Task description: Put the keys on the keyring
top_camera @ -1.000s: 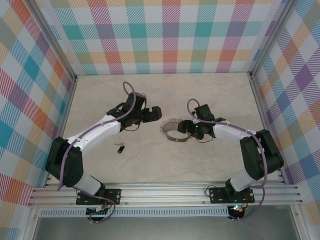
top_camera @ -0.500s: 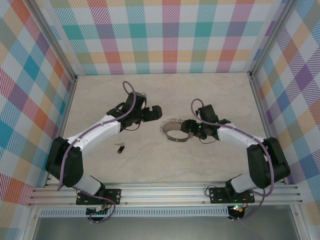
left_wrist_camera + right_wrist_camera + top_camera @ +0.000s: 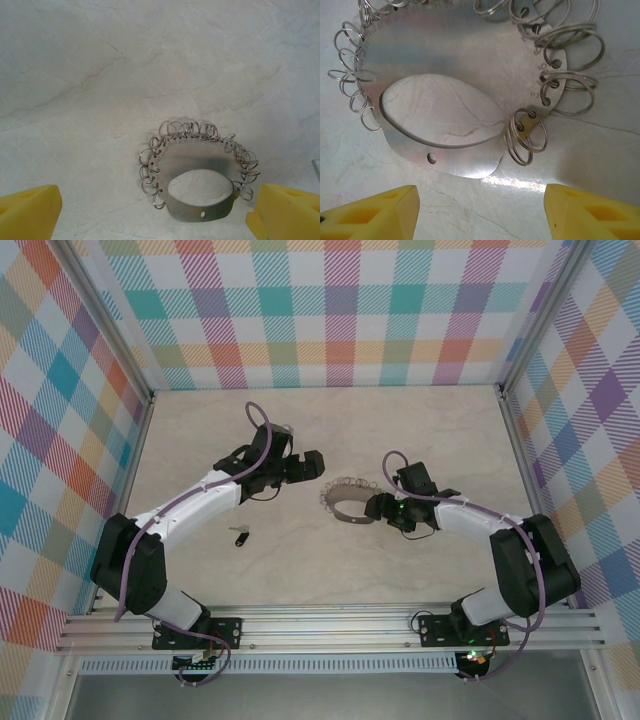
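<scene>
The keyring [image 3: 332, 502] lies flat mid-table: a silvery metal plate with an oval hole and several small wire rings along its edge. It appears close up in the left wrist view [image 3: 200, 155] and the right wrist view [image 3: 445, 55]. A tiny dark key [image 3: 241, 536] lies to the keyring's left, beside the left forearm. My left gripper [image 3: 312, 466] hovers open up and left of the keyring, nothing between its yellow fingers [image 3: 30, 212]. My right gripper [image 3: 373, 508] stands open at the keyring's right edge, its yellow fingers [image 3: 375, 212] just short of the plate and apart from it.
The pale marble tabletop [image 3: 330, 420] is bounded by checkered walls and metal frame posts at left [image 3: 140, 440] and right [image 3: 510, 440]. Both arms curve in from the near rail [image 3: 330, 625].
The right arm has shifted its gripper slightly toward the near side along the keyring's right edge, and its jaws have narrowed a little. Left arm, key and keyring have not moved.
</scene>
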